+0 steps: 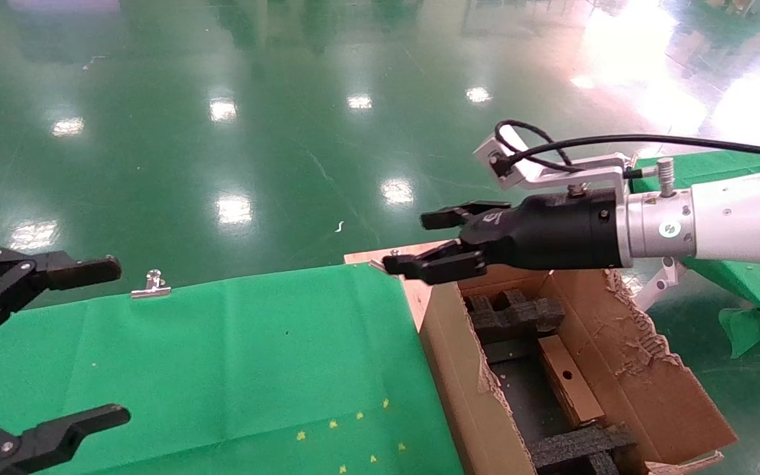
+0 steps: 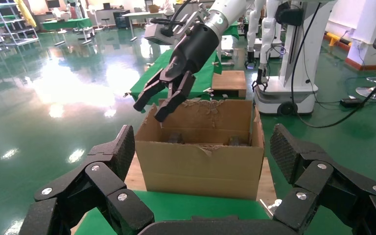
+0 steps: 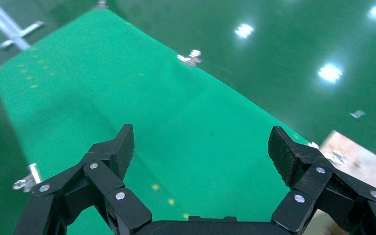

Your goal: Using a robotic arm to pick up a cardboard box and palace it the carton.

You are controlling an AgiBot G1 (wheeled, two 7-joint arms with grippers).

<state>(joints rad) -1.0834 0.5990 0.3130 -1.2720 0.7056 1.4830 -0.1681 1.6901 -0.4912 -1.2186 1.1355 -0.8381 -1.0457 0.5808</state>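
Note:
The small cardboard box, round hole upward, lies inside the carton between black foam inserts. The white robotic arm reaches in from the right. Its right gripper is open and empty, above the carton's far left corner and apart from the box. In the left wrist view this gripper hangs over the carton, and the box is hidden. In the right wrist view the right gripper is open over green cloth. My left gripper is open and empty at the table's left; its own view shows it facing the carton.
A green-cloth table with a metal clip on its far edge adjoins the carton. The carton stands on a wooden board. A second green table is at the right. Another robot's stand is behind the carton.

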